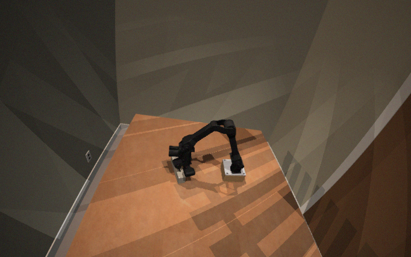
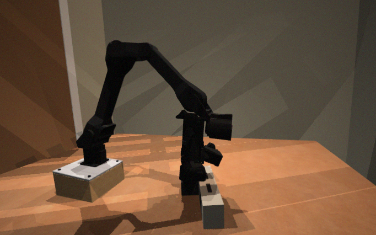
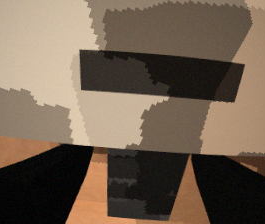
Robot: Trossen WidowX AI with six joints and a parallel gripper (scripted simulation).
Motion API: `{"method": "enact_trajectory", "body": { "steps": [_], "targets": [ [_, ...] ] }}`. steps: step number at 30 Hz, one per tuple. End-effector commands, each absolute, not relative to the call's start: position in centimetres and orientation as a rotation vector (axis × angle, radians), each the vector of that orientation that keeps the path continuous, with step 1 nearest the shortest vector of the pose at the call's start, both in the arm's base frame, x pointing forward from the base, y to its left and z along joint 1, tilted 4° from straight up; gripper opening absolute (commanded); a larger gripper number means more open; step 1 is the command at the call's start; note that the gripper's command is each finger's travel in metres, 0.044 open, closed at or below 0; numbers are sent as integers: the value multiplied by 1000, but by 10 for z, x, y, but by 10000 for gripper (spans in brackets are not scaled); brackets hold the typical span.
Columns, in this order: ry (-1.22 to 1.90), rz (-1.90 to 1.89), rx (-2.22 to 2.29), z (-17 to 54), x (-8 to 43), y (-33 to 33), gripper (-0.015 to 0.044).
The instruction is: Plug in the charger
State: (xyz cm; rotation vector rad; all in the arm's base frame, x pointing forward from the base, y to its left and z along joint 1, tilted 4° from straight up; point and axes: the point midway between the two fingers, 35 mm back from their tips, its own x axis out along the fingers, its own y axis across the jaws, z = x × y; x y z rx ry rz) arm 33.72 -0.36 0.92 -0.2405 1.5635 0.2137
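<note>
The power strip [image 1: 180, 178] [image 2: 213, 215] [image 3: 28, 50] is a pale long block on the table, with a dark rectangular patch [image 2: 209, 187] [image 3: 158, 75] on its top. My gripper [image 2: 189, 190] [image 3: 143, 147] points down close beside the strip's side that faces the robot base. It is open. The charger [image 3: 138, 187], a dark block, lies between the fingers in the wrist view, with a gap to the finger on each side. It appears against the strip's edge. Its prongs and the outlets are hidden, so how deep they sit cannot be seen. The top and exterior views do not show the charger.
The robot base stands on a wooden block with a white top plate [image 1: 229, 174] [image 2: 70, 171], set back from the strip. The wooden table [image 1: 137, 216] [image 2: 285, 181] lies around both. A wall outlet [image 1: 88, 155] is on the left wall, away from the table.
</note>
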Motion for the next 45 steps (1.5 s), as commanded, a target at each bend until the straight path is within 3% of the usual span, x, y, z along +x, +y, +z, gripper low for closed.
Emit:
{"method": "enact_trajectory", "body": {
  "steps": [1, 4, 45],
  "targets": [
    [1562, 213, -241, 9, 338, -4, 367],
    [1561, 213, -241, 9, 337, -4, 440],
    [1534, 221, -240, 8, 327, -7, 440]
  ]
}}
